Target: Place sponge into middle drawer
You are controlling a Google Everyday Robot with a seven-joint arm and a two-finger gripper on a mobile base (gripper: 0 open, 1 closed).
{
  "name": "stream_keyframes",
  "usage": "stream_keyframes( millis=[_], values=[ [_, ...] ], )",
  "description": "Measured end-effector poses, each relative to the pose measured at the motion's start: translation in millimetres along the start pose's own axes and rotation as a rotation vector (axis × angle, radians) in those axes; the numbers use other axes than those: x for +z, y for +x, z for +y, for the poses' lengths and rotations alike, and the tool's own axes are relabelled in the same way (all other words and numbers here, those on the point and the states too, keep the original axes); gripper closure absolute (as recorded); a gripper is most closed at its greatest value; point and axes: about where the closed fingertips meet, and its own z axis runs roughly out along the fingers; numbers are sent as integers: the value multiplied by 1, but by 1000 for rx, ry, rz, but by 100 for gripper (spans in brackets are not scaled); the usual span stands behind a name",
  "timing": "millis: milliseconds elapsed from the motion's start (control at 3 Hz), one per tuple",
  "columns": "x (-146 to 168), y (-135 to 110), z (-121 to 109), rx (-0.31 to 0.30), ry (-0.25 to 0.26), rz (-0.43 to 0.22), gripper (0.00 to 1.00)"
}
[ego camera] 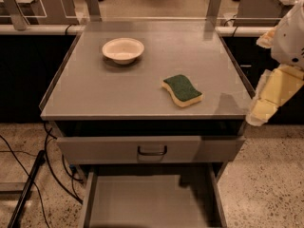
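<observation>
sponge (183, 90) foam, rough top | drawer (147, 198) matt metal | claw (267, 102) plastic, right edge
</observation>
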Motion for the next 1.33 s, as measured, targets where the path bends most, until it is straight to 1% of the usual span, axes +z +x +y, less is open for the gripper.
stream_keyframes(
  millis=[333,667,1000,1333],
  values=[
    [22,-23,-15,135,24,-109,0],
    [38,-44,-28,248,52,-182,0],
    [53,-72,-31,313,143,-191,0],
    [56,-63,-40,377,180,-177,0]
  ],
)
